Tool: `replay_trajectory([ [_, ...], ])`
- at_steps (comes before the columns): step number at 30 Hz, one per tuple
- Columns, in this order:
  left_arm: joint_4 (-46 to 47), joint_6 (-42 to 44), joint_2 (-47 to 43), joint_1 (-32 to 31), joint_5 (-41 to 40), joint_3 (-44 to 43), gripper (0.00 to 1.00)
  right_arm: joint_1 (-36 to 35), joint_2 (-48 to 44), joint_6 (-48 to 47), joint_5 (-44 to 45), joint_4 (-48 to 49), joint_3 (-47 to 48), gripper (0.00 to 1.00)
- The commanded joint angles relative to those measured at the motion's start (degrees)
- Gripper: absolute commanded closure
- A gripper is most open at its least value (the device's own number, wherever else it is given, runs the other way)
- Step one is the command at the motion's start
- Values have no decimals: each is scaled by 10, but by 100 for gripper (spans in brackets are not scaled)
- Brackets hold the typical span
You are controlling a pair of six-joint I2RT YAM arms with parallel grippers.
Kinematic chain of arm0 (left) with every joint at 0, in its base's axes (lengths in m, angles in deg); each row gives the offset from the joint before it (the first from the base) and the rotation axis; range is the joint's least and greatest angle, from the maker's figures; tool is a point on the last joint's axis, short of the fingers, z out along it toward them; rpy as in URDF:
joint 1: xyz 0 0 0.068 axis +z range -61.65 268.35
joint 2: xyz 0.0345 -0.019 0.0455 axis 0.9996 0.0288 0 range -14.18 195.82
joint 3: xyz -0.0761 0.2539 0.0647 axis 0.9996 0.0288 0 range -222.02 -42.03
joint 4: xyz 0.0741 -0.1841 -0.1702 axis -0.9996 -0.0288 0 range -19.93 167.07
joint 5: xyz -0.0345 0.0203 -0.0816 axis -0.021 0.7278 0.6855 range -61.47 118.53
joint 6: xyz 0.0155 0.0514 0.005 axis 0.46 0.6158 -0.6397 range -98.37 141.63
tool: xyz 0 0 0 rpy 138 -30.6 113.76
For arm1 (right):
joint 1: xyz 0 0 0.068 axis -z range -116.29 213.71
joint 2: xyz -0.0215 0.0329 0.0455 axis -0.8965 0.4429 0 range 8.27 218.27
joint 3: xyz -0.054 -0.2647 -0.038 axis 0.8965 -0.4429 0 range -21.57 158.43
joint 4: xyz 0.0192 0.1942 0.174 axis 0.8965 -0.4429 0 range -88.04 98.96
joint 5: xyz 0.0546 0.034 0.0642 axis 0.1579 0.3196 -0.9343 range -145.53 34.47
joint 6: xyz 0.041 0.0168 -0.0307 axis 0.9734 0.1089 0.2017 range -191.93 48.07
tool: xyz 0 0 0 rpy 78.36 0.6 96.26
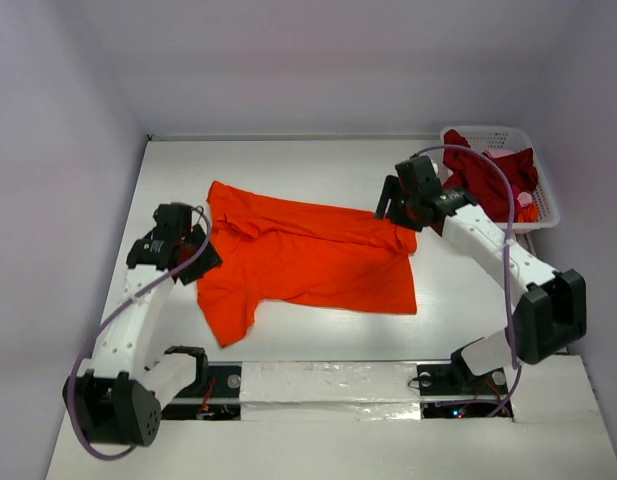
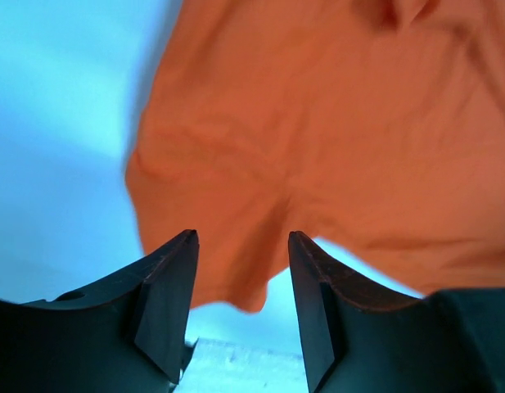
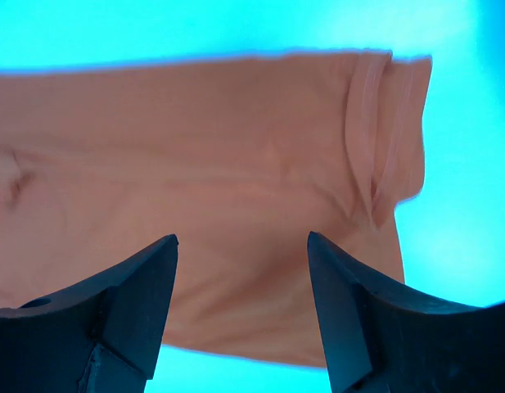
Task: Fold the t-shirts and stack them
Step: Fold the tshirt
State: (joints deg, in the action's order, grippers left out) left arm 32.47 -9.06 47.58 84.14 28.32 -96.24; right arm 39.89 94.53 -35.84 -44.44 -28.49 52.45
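Observation:
The bright orange t-shirt (image 1: 308, 260) lies spread flat across the middle of the white table, one sleeve toward the near left. My left gripper (image 1: 204, 252) hovers at the shirt's left edge. Its jaws are open in the left wrist view (image 2: 242, 237), with the orange cloth (image 2: 317, 123) just beyond them and nothing between. My right gripper (image 1: 390, 207) is over the shirt's far right corner, open too (image 3: 242, 239), above the cloth (image 3: 195, 147) without gripping it. The dark red t-shirt (image 1: 483, 175) lies crumpled in the basket.
The white lattice basket (image 1: 550, 205) stands at the back right corner, beside the right arm, with bits of pink and orange cloth in it too. White walls close in the table on the left, back and right.

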Motion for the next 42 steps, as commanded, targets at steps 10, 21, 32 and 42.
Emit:
replay_trajectory([
  [10,-57,-91,-147,-14,30,97,58,-33,-151,-38,-53,-15,-171,30],
  [21,-182,-211,-170,-32,86,44,63,-39,-169,-40,-97,29,-198,30],
  [32,-152,-219,-118,-64,64,32,63,-39,-146,-57,-126,61,-211,31],
  [42,41,-167,132,-89,20,-129,100,-39,11,-16,-97,51,-42,100],
])
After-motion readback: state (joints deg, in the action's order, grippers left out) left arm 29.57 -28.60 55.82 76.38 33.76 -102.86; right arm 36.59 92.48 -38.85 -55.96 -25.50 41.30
